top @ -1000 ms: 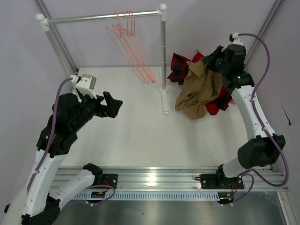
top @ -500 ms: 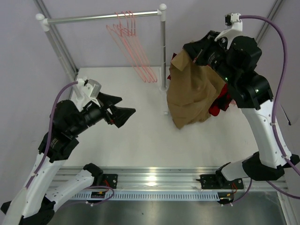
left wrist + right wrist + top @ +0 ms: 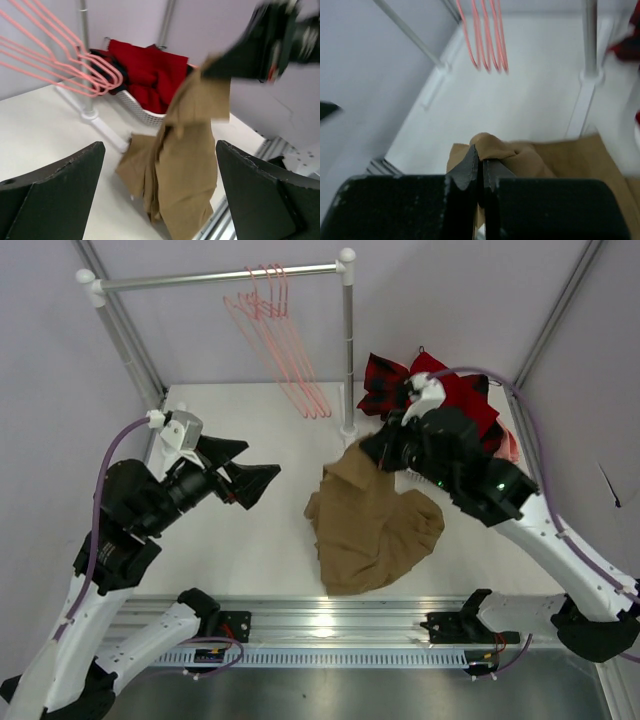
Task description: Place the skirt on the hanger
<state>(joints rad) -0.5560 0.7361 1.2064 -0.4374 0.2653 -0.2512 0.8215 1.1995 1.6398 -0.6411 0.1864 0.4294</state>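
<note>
A lab cell — bare grey walls (image 3: 450, 310), white table (image 3: 260, 545) (aluminium rail (image 3: 330, 618) edging).

Overhead view, close wrist views (sharing skirt (image 3: 370, 525))

Red garment (image 3: 150, 70) in basket (image 3: 143, 112) (rear rt)

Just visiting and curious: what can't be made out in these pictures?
Top view: the hangers overlap, too thin to count.
Left wrist view: the right gripper is motion-blurred and cut by the top edge.
Right wrist view: its own fingers hide most of the skirt.
</note>
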